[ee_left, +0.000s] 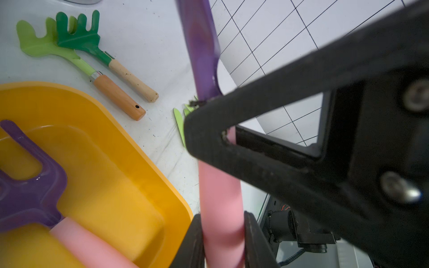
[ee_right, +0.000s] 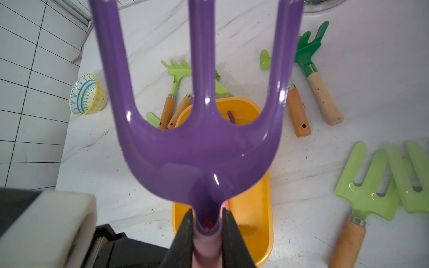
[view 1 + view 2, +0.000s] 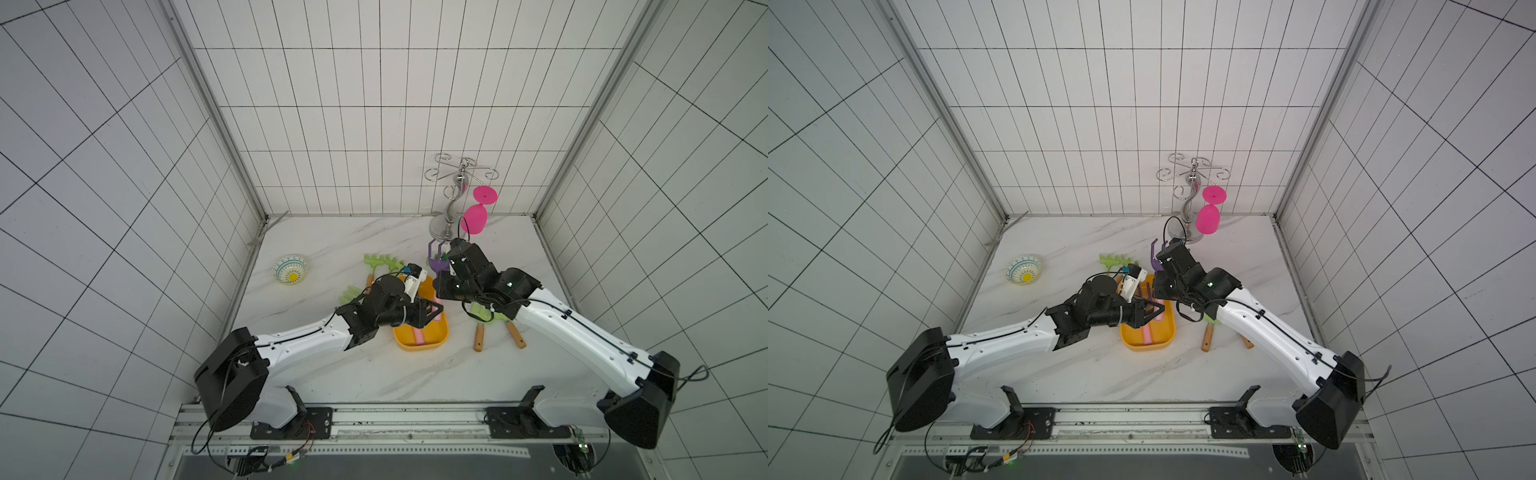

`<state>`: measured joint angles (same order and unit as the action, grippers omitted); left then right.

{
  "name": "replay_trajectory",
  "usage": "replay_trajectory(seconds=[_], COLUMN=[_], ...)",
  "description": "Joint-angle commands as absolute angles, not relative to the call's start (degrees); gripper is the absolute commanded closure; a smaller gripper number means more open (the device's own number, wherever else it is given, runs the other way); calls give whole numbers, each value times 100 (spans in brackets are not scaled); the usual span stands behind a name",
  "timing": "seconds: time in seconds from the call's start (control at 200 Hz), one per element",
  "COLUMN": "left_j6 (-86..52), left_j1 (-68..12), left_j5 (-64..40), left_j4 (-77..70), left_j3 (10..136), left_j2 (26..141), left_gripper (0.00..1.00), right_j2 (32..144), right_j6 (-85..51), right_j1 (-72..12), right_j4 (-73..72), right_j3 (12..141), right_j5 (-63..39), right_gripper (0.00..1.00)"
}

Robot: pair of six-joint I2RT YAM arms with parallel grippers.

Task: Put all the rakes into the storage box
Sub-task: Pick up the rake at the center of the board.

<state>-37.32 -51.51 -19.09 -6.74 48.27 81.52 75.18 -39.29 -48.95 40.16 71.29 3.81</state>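
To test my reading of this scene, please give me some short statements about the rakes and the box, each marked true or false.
1. The right gripper holds a purple rake. True.
2. The box is empty. False: a second rake lies in it.
3. The bowl stands in the box. False: it stands on the table, apart.
4. Green rakes lie outside the box. True.
5. The left gripper is far from the purple rake. False: it grips its handle.

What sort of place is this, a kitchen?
Probably a robot test cell, not a kitchen: two arms on a mounting rail, grid-lined wall panels around a marble-look tabletop, green toy rakes and a held purple rake by a storage box.
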Motion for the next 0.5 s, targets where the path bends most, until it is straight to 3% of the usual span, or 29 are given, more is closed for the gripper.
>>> replay_trajectory(seconds=[0.0, 0.035, 0.13, 0.215, 0.33, 0.495], left_j6=[-3792, -3841, -3994, -4266, -4805, -5590], left_j1=[-5177, -5176, -5169, -5159, -5133, -5072], left_j5=[-2006, -2013, -2004, -1979, -2004, -2157], left_j4=[-1039, -1090, -1197, -1441, -2056, -3033], left_j3=[4677, 4633, 4483, 4258, 3935, 3584], left_j2=[8161, 8149, 8122, 8128, 8312, 8807], left_gripper=[86, 87, 90, 91, 93, 93], right_j2=[7470, 7464, 7483, 7456, 7324, 7180], right_j6=[-3839, -3803, -3510, -3214, -2786, -2421], right_j1=[-4983, -4983, -4983, -4982, -4983, -4910], right_j4=[3999, 3999, 4051, 4353, 4850, 5961], right_j3=[6979, 6970, 7044, 7192, 7327, 7381], right_j5=[301, 311, 295, 458, 986, 2567], right_gripper=[74, 69, 41, 26, 18, 11])
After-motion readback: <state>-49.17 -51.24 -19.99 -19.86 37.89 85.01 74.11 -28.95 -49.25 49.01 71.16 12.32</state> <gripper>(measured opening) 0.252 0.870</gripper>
